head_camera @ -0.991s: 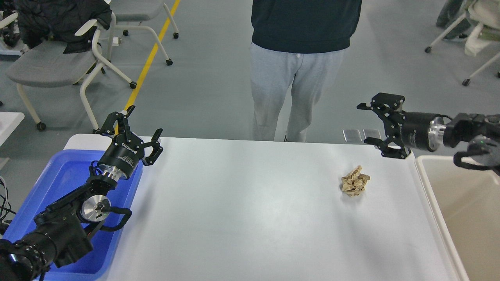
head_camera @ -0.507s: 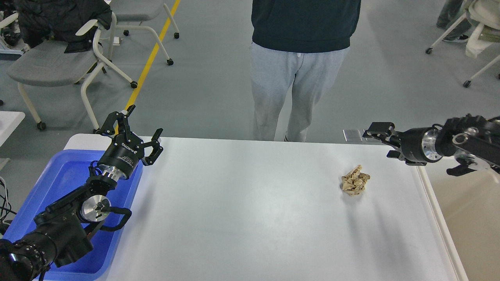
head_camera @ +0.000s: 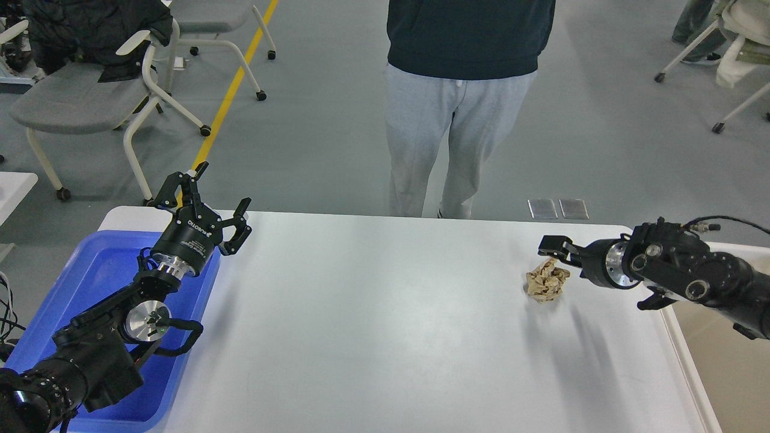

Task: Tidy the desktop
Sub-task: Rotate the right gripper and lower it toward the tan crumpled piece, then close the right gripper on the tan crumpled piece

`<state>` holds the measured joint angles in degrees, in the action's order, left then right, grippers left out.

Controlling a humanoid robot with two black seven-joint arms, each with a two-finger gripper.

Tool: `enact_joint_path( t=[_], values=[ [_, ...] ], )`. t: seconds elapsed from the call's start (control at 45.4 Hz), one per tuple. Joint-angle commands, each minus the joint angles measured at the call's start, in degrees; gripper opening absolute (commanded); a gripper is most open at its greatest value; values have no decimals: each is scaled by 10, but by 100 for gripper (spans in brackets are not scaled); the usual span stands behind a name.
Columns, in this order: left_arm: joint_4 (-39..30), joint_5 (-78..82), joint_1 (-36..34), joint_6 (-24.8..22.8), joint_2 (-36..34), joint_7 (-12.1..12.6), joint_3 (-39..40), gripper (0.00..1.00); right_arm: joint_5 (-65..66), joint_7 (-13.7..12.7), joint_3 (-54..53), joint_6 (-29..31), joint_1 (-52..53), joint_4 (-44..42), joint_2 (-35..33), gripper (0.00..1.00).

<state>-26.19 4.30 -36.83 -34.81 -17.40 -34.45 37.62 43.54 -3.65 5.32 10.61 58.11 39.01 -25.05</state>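
Note:
The white desktop carries a crumpled brown paper ball near its far right. My right gripper reaches in from the right, low over the table, with its tip at the ball's upper right edge. It is seen side-on, so its fingers cannot be told apart, and I cannot tell whether it touches the ball. My left gripper is open and empty, raised over the far left corner of the desktop beside the blue tub.
A blue plastic tub sits at the table's left end, under my left arm. A beige tub sits at the right end. A person stands close behind the table's far edge. Chairs stand on the floor at the back left.
My right gripper has come down and to the left, from above the far right corner to the paper ball, and has turned side-on. The left arm and the ball have not moved.

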Motion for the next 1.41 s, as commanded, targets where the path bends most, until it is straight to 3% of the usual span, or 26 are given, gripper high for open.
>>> enact_joint_path(
  t=[0.0,0.463,1.057,1.167,1.3,1.388],
  values=[
    [0,0,0,0,1,0,0,100,4,2,0,-4,-30,-93,64,100],
    [0,0,0,0,0,0,0,100,2,3,-6,-11,-40,-173,143,100],
    [0,0,0,0,0,0,0,100,2,3,-15,-13,-65,-180,152,97],
    [0,0,0,1,0,0,0,100,2,4,-15,-13,-70,-179,153,88],
    [0,0,0,1,0,0,0,100,2,4,-17,-14,-70,-181,156,63],
    [0,0,0,0,0,0,0,100,2,4,-24,-14,-71,-182,156,53]
  ],
)
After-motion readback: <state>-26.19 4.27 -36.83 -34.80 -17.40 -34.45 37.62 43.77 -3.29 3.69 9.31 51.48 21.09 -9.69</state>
